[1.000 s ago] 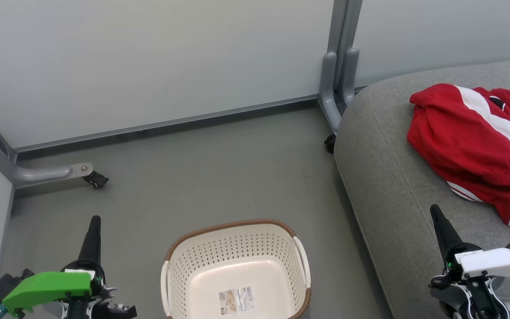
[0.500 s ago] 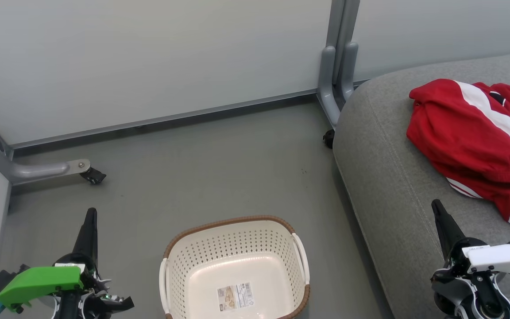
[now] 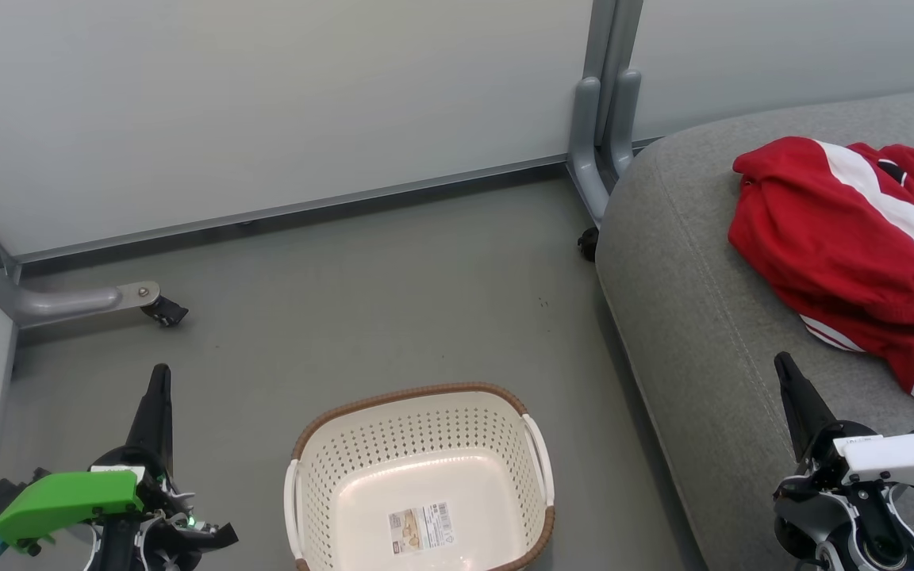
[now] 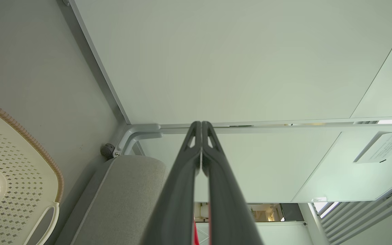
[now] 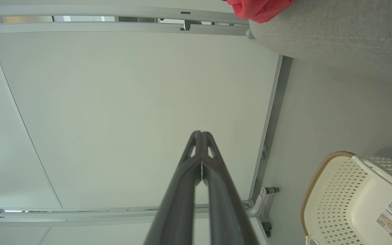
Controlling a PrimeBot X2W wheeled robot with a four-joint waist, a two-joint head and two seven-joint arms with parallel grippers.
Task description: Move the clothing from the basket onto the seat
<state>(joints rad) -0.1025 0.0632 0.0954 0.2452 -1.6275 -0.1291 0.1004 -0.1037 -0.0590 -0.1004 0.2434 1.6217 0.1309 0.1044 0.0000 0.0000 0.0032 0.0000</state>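
The clothing (image 3: 838,246) still lies unmoved on the seat (image 3: 687,317).

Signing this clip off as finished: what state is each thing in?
basket: upright on the floor, empty.
clothing: crumpled heap lying on the seat.
seat: holds the clothing.
left claw: shut, holding nothing.
right claw: shut, holding nothing.

Red clothing (image 3: 838,246) on the grey seat (image 3: 687,333), cream basket (image 3: 417,436) beside it on the floor (image 3: 362,301)
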